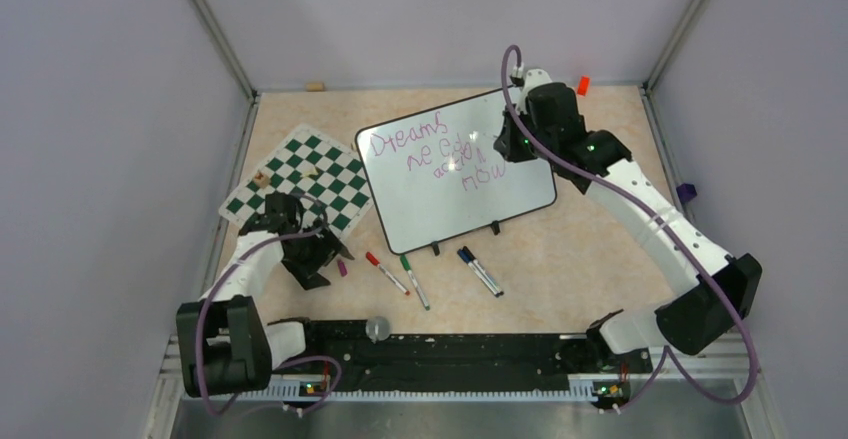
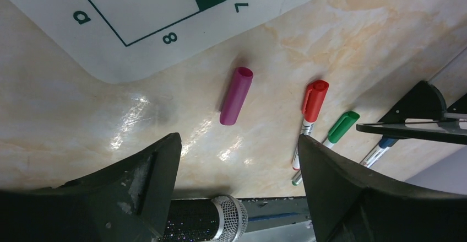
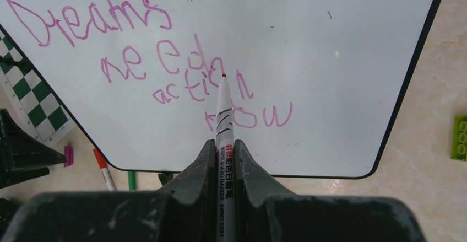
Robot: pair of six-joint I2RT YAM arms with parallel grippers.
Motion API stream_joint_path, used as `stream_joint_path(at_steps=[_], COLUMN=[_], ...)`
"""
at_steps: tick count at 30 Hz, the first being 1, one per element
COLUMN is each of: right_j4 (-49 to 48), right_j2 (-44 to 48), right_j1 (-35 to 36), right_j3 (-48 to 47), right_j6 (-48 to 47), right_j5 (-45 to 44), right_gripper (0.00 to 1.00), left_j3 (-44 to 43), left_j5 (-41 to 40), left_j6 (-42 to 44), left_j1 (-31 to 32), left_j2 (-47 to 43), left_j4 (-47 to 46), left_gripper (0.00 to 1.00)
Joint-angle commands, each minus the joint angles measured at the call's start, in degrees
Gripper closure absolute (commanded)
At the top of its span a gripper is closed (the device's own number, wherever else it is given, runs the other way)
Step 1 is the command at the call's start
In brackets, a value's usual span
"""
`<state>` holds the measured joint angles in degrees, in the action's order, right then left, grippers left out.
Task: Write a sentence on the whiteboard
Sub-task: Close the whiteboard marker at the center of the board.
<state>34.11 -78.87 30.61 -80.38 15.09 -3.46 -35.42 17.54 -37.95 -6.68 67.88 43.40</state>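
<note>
The whiteboard [image 1: 455,171] lies tilted on the table, black-framed, and also fills the right wrist view [image 3: 341,60]. The sentence [image 1: 440,154] is in purple-pink marker and reads "Dreams need action now" [image 3: 165,71]. My right gripper [image 3: 224,145] is shut on a white whiteboard marker [image 3: 224,121]; its purple tip points at the lettering near "action". In the top view my right gripper [image 1: 512,144] is over the board's right part. My left gripper [image 2: 237,148] is open and empty above the table, near a purple marker cap [image 2: 237,95]. In the top view my left gripper [image 1: 318,259] is left of the board.
A green-and-white chess mat [image 1: 300,179] lies left of the board. Red [image 1: 385,271], green [image 1: 414,279] and blue [image 1: 480,270] markers lie in front of the board. An orange block [image 1: 583,85] sits at the back right. A green brick [image 3: 460,137] lies right of the board.
</note>
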Motion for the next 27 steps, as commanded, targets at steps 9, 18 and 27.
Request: stream_joint_path(at_steps=[9,18,27], right_j4=[1.4,1.3,1.2], right_j2=[1.9,3.0,4.9], right_j1=[2.3,2.3,2.3], right_j3=[-4.4,-4.1,-2.8], right_j6=[-1.5,-1.2,-0.7], right_j5=[-3.0,-1.2,-1.5], right_gripper=[1.0,1.0,1.0], left_j3=[3.4,-1.4,-1.9], left_j5=[-7.1,-14.2,-17.0], left_j6=[-3.5,-0.8,-0.6], left_j1=[1.8,10.1,14.6], left_j2=[-4.1,1.9,4.7], left_j4=[-8.5,-5.3,-4.1], left_gripper=[0.59,0.53,0.61])
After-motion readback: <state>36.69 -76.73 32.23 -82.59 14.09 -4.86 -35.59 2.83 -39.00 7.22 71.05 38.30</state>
